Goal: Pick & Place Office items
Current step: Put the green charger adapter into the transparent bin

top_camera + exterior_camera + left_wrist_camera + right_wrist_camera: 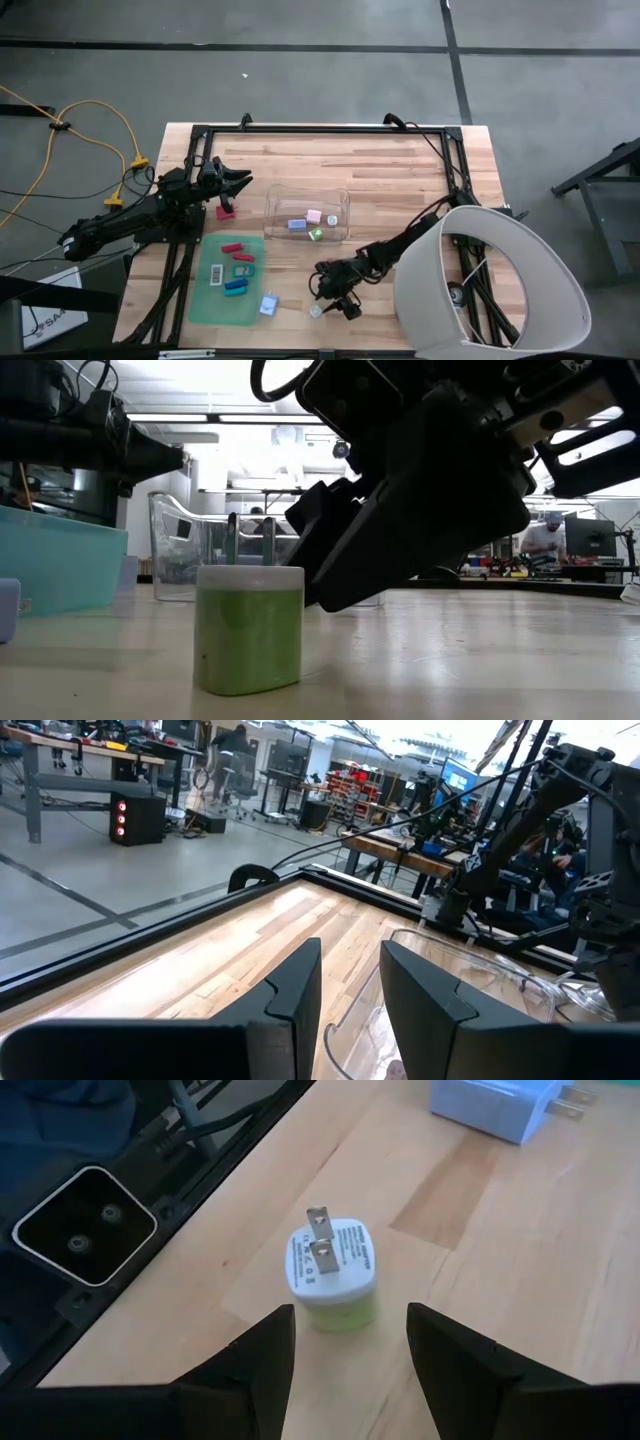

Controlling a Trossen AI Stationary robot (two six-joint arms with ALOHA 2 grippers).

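In the high view the white top of the small green plug adapter [333, 1276] shows just left of our right gripper's fingertips. The adapter is green with a white top and two metal prongs, standing at the lower centre of the wooden table [390, 170]. Right fingers [250, 1360] are open around it. Left fingers [300, 990] stand slightly apart, empty, near the clear bin [306, 215].

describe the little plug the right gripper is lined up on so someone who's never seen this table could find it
Start at the clear bin mid-table, then come to the near edge, right of the green mat. There the right gripper, fingers open, hovers over a small charger plug. It stands upright with a green body, white top and two metal prongs, unlike the pale blue charger lying flat nearby.
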